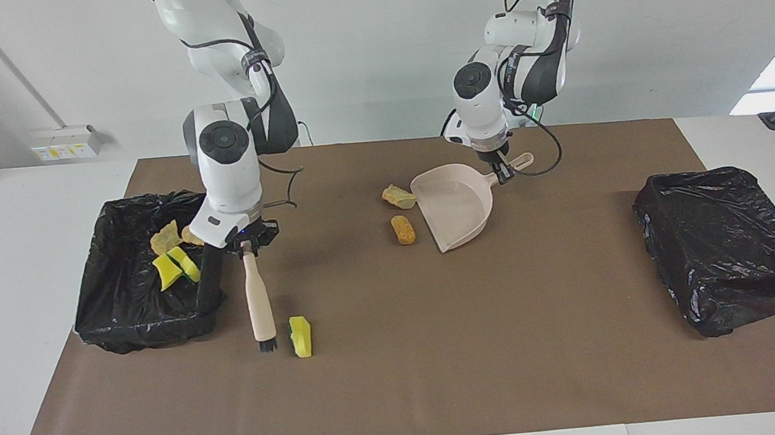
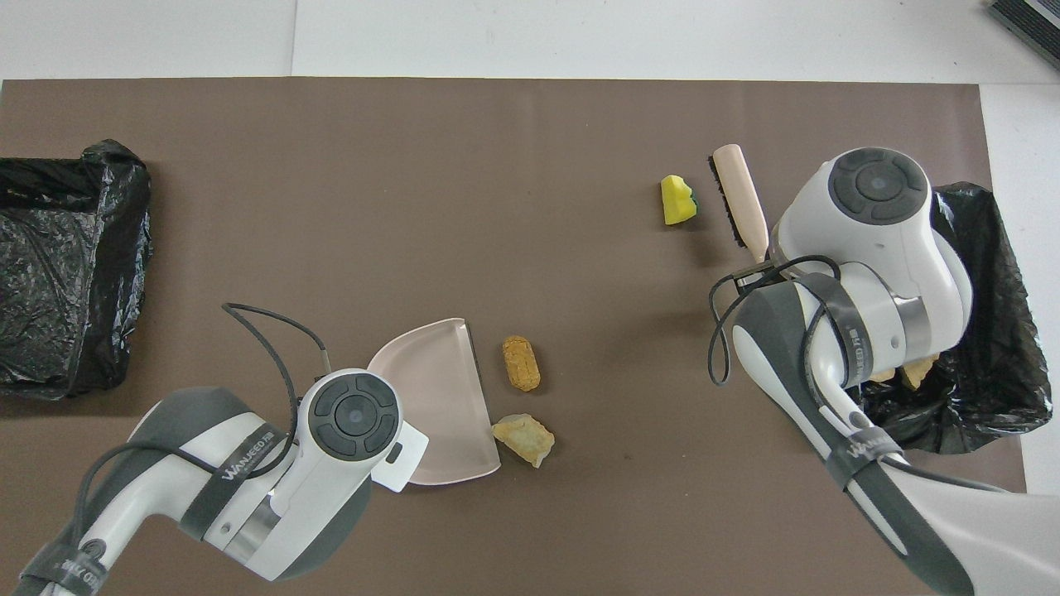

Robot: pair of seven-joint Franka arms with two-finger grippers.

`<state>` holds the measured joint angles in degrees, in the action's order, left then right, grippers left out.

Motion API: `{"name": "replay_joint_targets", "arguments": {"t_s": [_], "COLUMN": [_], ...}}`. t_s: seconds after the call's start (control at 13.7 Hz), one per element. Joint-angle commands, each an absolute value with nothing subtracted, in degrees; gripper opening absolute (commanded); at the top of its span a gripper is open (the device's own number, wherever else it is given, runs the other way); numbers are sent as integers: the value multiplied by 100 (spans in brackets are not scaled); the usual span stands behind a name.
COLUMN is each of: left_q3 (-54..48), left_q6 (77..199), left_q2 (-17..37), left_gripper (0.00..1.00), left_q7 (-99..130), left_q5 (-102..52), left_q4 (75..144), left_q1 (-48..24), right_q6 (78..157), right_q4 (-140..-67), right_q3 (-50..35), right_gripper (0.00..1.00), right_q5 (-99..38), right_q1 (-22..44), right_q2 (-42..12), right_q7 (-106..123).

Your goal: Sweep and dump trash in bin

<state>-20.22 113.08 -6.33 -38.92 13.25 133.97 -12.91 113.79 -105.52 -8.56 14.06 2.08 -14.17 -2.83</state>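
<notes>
Both arms are glossy white, built of rounded, tube-like segments. Wide dark grey to black sleeves wrap the forearm segments, and one sleeve carries white lettering in the overhead view. Each joint ends in a round dark grey cap marked with a ring of raised, button-like pads. Thin black cables loop loosely from the forearms down to the wrists. Black collars ring some joints. The left claw (image 1: 498,167) and the right claw (image 1: 246,248) are small and black.

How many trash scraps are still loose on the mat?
3: a yellow sponge bit beside the brush bristles, plus an orange-brown lump and a pale chunk just outside the dustpan mouth. None look hidden.
</notes>
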Motion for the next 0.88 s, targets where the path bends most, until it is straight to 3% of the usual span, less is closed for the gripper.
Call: {"name": "replay_joint_targets", "arguments": {"t_s": [0.0, 0.29, 0.8], "left_q3": [-2030, -2030, -2030], "left_q6": [11540, 11540, 11540], "left_q2": [-721, -721, -695], "left_gripper": [0, 0, 0], "left_q7": [-3920, -3911, -3911], "left_q5": [1371, 1362, 1345], "left_q4": [13553, 13562, 13562], "left_q1": [-1151, -1151, -1037], "right_q6": [11330, 11259, 10522], "right_q4": [-10266, -10616, -10609], "right_q3": [-1019, -1072, -1608], "right_gripper": [0, 0, 0], "right_q5": [1381, 1065, -972], "right_q1": [289, 746, 1028], "right_q2": [-1714, -1714, -1582], "right_q7": [-185, -158, -245]}}
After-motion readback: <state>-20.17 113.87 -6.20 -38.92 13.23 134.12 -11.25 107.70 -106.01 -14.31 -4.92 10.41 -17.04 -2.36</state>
